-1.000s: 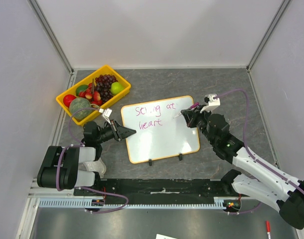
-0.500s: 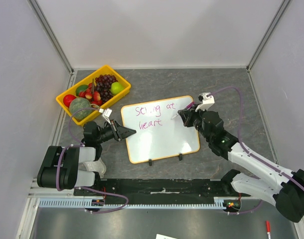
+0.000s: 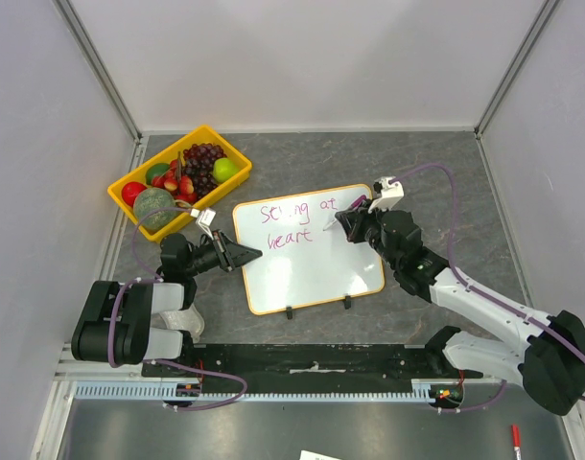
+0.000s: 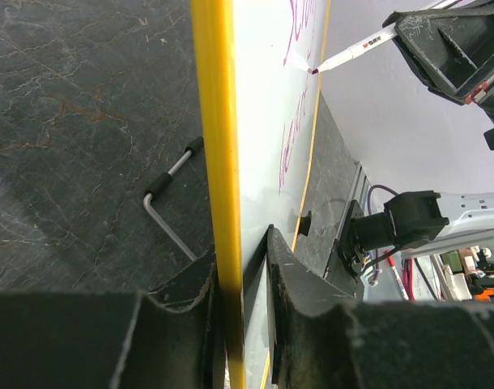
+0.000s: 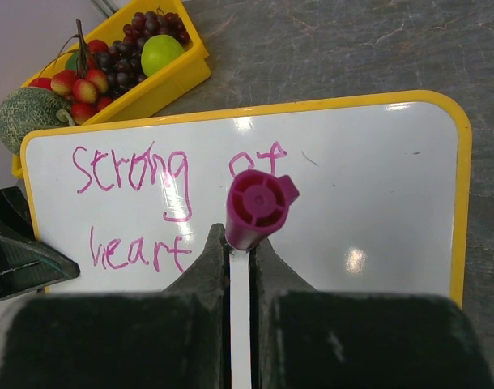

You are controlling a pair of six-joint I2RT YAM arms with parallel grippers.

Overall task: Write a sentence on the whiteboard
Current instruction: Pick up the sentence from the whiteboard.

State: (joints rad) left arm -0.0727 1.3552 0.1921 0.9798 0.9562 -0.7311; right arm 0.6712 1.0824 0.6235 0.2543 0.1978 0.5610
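Note:
The whiteboard [image 3: 312, 273], white with an orange-yellow frame, stands propped up on the dark table. It carries the magenta sentence [image 3: 297, 222] "Strong at / heart", also readable in the right wrist view [image 5: 134, 174]. My left gripper [image 3: 249, 255] is shut on the board's left edge; in the left wrist view its jaws [image 4: 239, 251] clamp the yellow frame [image 4: 219, 146]. My right gripper [image 3: 348, 222] is shut on a white marker [image 3: 339, 223] with a magenta end [image 5: 257, 207]. The marker's tip [image 4: 313, 71] is at the board's surface, right of "heart".
A yellow fruit tray [image 3: 243, 163] with grapes, apples and strawberries stands at the back left, with a green melon [image 3: 154, 206] against its near end. Two black clip feet [image 3: 290, 311] sit on the board's near edge. White walls enclose the table.
My right gripper has moved left over the board with the marker, from the right edge toward the space after "heart". The left gripper and the board have not moved.

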